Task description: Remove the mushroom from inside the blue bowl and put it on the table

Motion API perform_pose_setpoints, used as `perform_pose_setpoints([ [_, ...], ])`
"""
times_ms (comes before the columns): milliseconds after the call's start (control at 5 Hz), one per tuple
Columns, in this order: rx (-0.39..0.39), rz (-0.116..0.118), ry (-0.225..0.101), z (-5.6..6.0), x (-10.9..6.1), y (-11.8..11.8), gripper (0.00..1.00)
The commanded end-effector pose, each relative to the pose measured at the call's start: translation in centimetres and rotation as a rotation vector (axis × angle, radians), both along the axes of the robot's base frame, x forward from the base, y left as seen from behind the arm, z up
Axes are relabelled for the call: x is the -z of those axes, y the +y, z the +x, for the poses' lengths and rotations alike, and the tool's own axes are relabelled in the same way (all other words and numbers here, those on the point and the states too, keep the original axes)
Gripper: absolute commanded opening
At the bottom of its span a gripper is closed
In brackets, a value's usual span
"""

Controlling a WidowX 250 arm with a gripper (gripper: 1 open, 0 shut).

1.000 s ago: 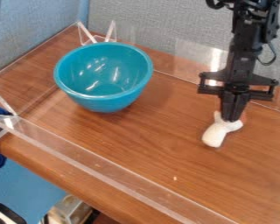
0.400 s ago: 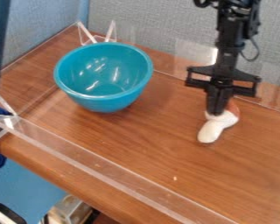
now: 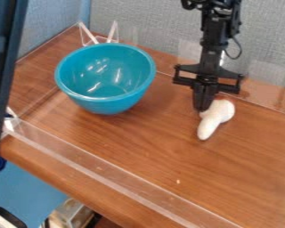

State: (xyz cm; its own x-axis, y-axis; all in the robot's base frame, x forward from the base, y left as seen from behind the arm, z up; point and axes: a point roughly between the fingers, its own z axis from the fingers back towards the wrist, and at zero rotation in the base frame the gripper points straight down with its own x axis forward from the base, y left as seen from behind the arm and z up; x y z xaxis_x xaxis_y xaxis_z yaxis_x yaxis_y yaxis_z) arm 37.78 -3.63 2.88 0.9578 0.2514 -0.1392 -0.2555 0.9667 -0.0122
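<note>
The blue bowl (image 3: 104,78) stands on the table (image 3: 133,147) at the back left, and nothing shows inside it. The mushroom (image 3: 215,119) lies on the wood to the right of the bowl, a cream-white piece tilted on its side; only a sliver of its reddish-brown cap shows. My gripper (image 3: 206,104) points straight down with its dark fingers shut. Its tips are right at the mushroom's upper left end, close to the tabletop. I see nothing pinched between the fingers.
Low clear acrylic walls (image 3: 97,178) run along the table's front and sides. A white wire stand (image 3: 100,36) sits behind the bowl. A dark blurred shape (image 3: 3,71) fills the left edge of the view.
My gripper has moved left, staying shut. The mushroom has shifted slightly left and now shows beside the fingertips instead of under them.
</note>
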Motion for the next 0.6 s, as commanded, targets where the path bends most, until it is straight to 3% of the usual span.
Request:
perform_pose_setpoints([
  [0,0.029,0.007,-0.029,0.2,-1.9,-0.1,0.00],
  [400,0.068,0.023,0.000,-0.8,-2.6,-0.9,0.00],
])
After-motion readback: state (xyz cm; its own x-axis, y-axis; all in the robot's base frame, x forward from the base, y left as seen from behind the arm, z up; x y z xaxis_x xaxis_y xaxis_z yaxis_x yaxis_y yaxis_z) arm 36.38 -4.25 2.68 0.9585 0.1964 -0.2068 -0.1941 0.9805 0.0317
